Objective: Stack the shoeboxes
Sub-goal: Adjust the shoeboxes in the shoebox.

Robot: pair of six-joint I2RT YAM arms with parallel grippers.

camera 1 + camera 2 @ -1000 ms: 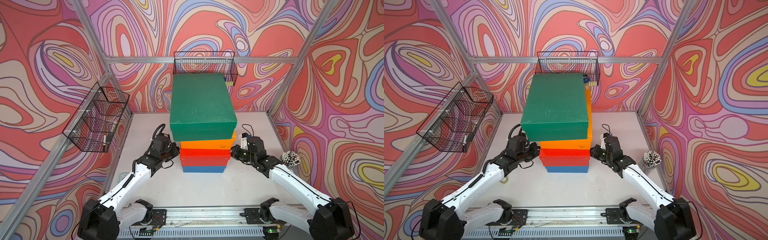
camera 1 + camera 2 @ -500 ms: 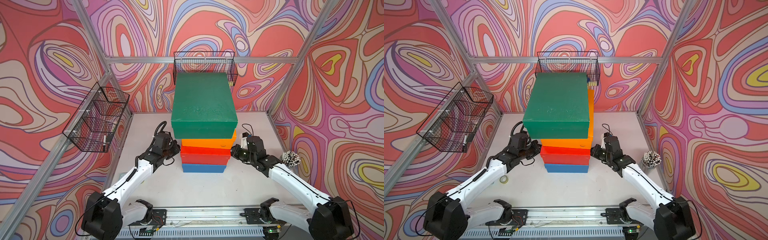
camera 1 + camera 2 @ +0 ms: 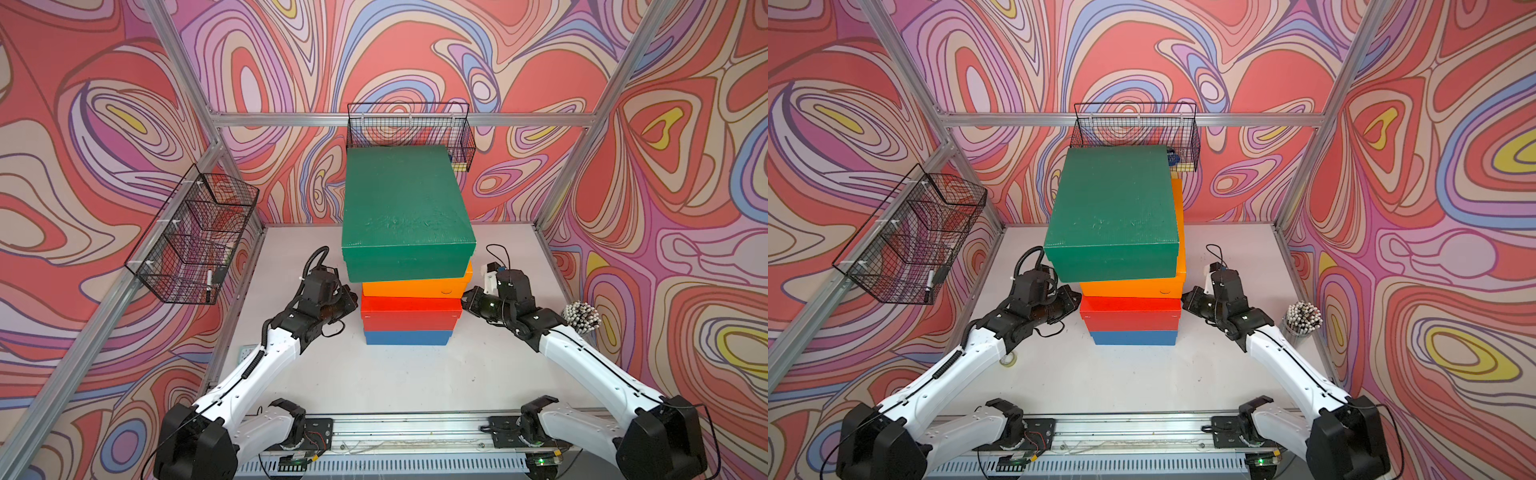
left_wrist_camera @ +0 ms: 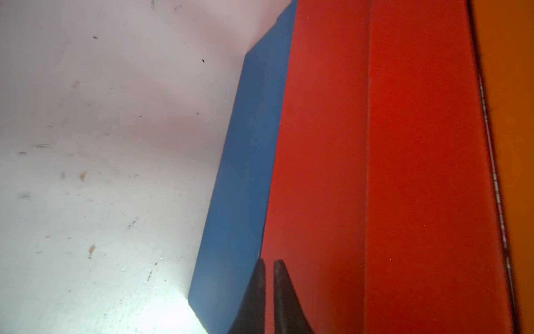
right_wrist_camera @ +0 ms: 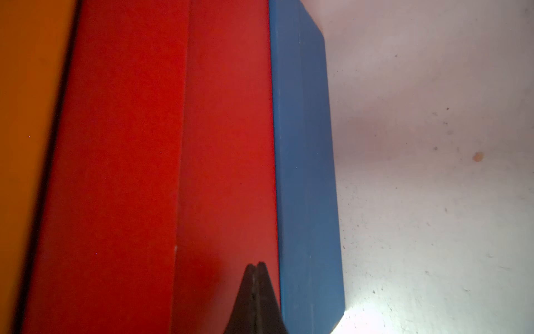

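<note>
Green shoebox (image 3: 405, 199) topmost, left gripper (image 4: 269, 261) seemingly ajar

Shoebox stack (image 3: 409, 266) on table (image 3: 415, 374)

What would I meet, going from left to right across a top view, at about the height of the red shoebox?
Black wire basket on the side wall → left fingers → red shoebox → right fingers → cup of white-tipped sticks.
</note>
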